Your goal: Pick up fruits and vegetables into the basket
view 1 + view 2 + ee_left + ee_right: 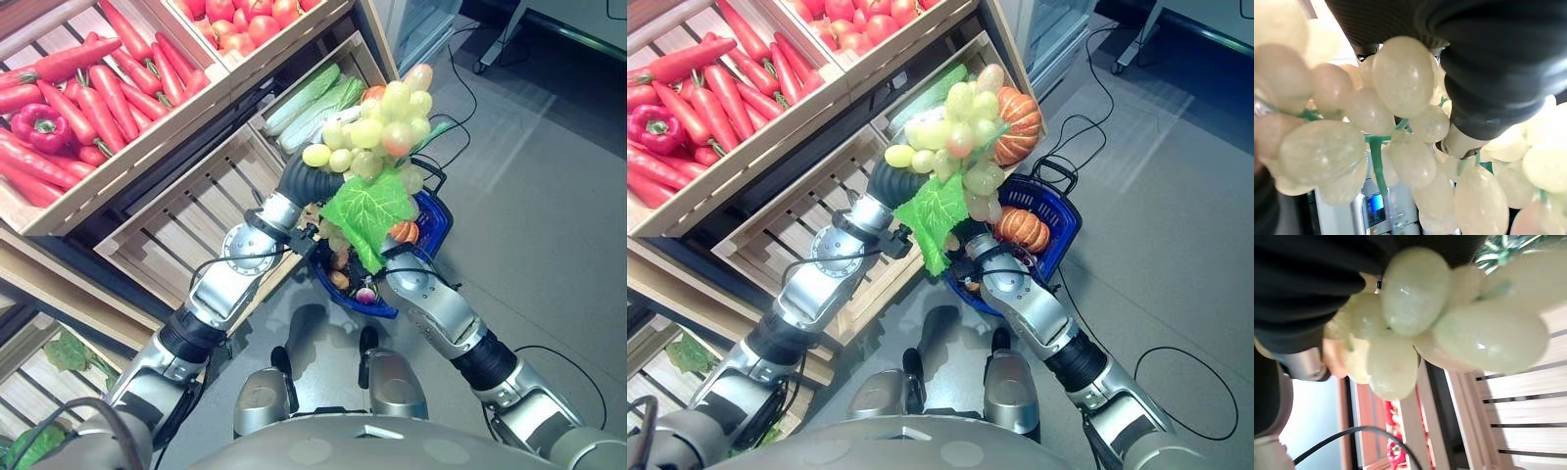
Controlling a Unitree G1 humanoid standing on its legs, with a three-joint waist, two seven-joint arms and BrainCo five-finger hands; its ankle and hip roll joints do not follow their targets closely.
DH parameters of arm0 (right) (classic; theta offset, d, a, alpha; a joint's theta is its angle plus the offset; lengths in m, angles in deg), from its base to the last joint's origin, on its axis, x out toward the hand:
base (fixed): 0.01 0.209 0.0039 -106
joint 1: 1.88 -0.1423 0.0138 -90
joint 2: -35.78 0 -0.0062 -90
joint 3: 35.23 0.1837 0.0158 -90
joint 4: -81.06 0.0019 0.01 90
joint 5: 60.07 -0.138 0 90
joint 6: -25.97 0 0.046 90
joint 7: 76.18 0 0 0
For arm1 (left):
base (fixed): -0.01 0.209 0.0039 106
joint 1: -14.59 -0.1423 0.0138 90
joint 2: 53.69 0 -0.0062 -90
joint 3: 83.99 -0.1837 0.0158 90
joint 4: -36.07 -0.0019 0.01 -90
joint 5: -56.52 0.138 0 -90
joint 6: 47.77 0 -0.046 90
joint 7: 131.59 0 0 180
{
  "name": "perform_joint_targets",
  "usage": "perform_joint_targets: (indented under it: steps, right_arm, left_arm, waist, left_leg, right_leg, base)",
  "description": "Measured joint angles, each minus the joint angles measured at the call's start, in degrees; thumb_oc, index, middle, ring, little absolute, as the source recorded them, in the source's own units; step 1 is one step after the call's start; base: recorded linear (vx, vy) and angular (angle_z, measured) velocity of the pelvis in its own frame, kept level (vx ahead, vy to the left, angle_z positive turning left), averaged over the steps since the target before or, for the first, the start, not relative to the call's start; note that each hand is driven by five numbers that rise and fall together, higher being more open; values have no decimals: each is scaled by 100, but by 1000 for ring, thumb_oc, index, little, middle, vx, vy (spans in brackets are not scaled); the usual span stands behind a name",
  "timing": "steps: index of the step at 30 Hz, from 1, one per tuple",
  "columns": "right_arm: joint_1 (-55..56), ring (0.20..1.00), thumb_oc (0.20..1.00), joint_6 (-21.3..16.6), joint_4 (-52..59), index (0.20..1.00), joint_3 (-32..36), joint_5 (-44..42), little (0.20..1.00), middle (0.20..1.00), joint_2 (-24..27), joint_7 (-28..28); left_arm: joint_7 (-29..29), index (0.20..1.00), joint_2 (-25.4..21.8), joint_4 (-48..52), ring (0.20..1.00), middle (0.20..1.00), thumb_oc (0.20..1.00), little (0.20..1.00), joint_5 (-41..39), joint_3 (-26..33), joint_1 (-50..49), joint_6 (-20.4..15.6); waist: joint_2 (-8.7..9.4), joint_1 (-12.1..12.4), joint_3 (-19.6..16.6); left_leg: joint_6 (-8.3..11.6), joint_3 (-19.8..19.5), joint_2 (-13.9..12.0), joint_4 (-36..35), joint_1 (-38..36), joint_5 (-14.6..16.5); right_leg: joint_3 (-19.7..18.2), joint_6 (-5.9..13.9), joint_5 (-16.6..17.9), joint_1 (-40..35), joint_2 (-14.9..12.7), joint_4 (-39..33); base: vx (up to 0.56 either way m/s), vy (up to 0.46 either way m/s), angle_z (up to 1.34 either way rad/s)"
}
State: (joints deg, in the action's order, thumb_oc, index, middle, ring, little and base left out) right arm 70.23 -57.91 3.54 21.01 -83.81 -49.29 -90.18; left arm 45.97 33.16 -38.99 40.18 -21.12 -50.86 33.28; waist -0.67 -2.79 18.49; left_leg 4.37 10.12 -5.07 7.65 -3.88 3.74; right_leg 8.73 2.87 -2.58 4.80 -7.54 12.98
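Observation:
A bunch of pale green grapes point(377, 127) with a big green leaf point(367, 211) hangs in the air above the blue basket point(436, 220). My left hand point(309, 181) reaches up from the lower left and is shut on the bunch from the shelf side; grapes press close against it point(1400, 73). My right hand point(1298, 279) is under the leaf by the basket, its fingers hidden. The basket holds an orange pumpkin point(1022, 227) and some small vegetables point(364, 291).
Wooden crates on the left hold carrots point(98, 88), a red pepper point(39, 125), red fruit point(245, 20) and long green vegetables point(313, 103). Another pumpkin point(1019, 113) shows behind the grapes. An empty slatted crate point(186, 220) lies below. Grey floor point(549, 196) spreads right.

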Motion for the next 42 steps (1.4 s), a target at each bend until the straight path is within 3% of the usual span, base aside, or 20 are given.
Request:
perform_joint_targets:
  steps: [4, 5, 6, 22, 28, 36, 39, 42]
  right_arm:
    - [-30, 200, 200, -31, 36, 200, 2, 122, 200, 200, 14, -97]
    - [-30, 200, 200, -31, 36, 200, 1, 156, 200, 200, 18, -99]
    - [-30, 200, 200, -31, 36, 200, 1, 215, 200, 200, 28, -105]
    - [-25, 200, 200, -29, 34, 200, 29, 360, 200, 200, 476, -174]
    - [-24, 200, 200, -121, 34, 200, 298, 358, 200, 200, 477, -80]
    - [15, 200, 200, -739, 452, 200, 938, 702, 200, 200, 488, -38]
    - [168, 200, 200, -831, 461, 200, 1207, 749, 200, 200, 491, -44]
    - [715, 200, 200, -940, 450, 200, 1633, 928, 200, 200, 509, -99]
  left_arm:
    - [-149, 200, 58, 63, 200, 200, 200, 200, -71, 1, 23, 124]
    - [-173, 570, 59, 106, 570, 570, 570, 570, -145, 2, 23, 236]
    - [-195, 1000, 58, 157, 1000, 1000, 1000, 1000, -226, 11, 24, 369]
    - [-123, 1000, -147, 158, 1000, 1000, 1000, 1000, -1, 146, 220, 1628]
    - [-416, 1000, -162, 7, 1000, 1000, 1000, 1000, -293, 232, -49, 1603]
    - [-1092, 1000, -62, -860, 1000, 1000, 1000, 1000, -978, 700, -1004, 1589]
    - [-1250, 1000, 44, -947, 1000, 1000, 1000, 1000, -1269, 1028, -1393, 1282]
    - [-1482, 1000, 199, -949, 1000, 1000, 1000, 1000, -1866, 1476, -1937, 494]
  waist:
    - [0, 0, 0]
    - [-1, 1, 0]
    - [-1, 4, 0]
    - [-97, 108, -24]
    - [-161, 109, -40]
    - [-246, 69, -88]
    - [-245, 92, -87]
    - [-240, 137, -84]
  left_leg:
    - [0, -4, -2, 1, -6, 0]
    - [0, -4, -2, 1, -5, 0]
    - [0, -6, -2, 1, -4, 0]
    - [0, -36, 1, 11, -4, -1]
    - [-1, -40, -4, 22, -5, -2]
    - [-1, -38, -25, 24, -10, -3]
    - [-1, -45, -25, 25, -2, -3]
    - [-3, -146, -22, 84, 108, -7]
  right_leg:
    - [-1, 0, 0, -6, 1, -1]
    - [-1, 0, 0, -6, 1, -2]
    - [0, 0, 0, -6, 1, -3]
    - [25, 0, 0, -27, -18, -3]
    - [25, -1, 0, -32, -24, 7]
    - [22, -1, -1, -33, -45, 15]
    - [32, -1, -1, -33, -54, 14]
    - [133, 1, -4, -22, -72, 6]
  base:
    - [0, 0, 0]
    - [0, 0, 0]
    - [0, 0, 0]
    - [0, 0, 0]
    - [0, 0, 0]
    - [5, -11, 0]
    - [-5, -31, 3]
    - [-69, -82, 17]
